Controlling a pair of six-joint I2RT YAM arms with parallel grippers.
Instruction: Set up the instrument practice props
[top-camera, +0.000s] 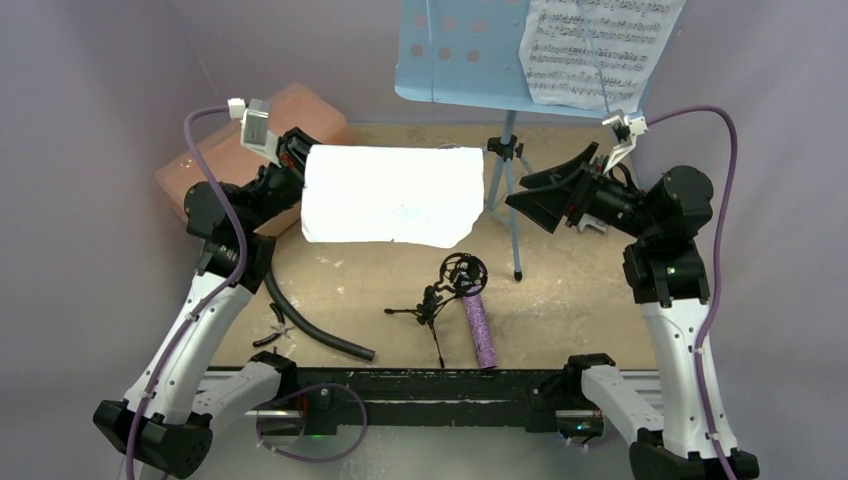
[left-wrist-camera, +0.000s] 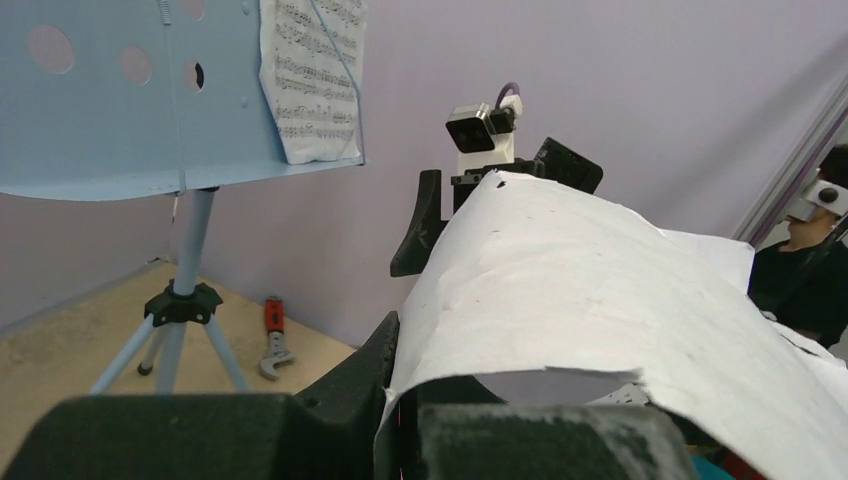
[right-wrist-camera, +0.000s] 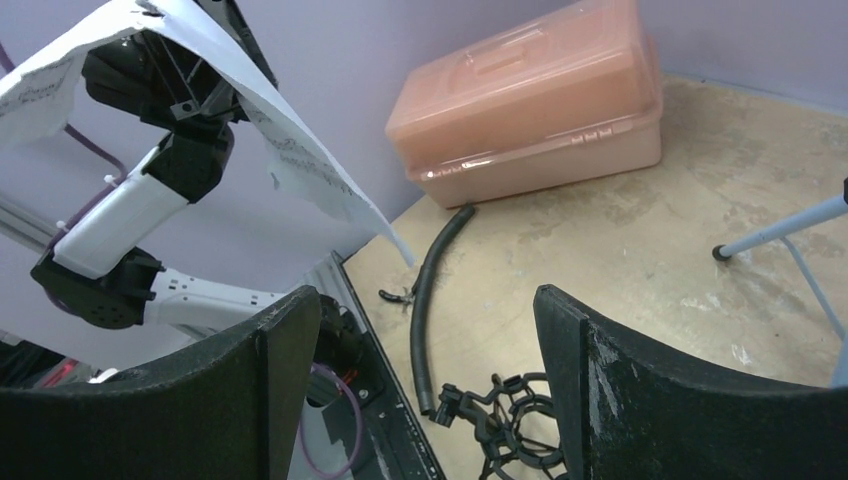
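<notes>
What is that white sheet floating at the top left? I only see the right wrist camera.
Observer: A sheet-music page; the left hand is shut on its edge, holding it above the table.
Visitor: Where might it go?
Observer: Probably onto the blue music stand at the back, which already carries a second page.
Visitor: And the black ring at the bottom of my picture?
Observer: That belongs to a small mic stand; a glittery purple microphone lies on the table right beside it.

Table (top-camera: 590, 300) bears pink box (top-camera: 205, 160) (far left corner); black hose (top-camera: 312, 331); mic stand (top-camera: 440, 296) beside purple microphone (top-camera: 480, 330); music-stand tripod (top-camera: 507, 190).
</notes>
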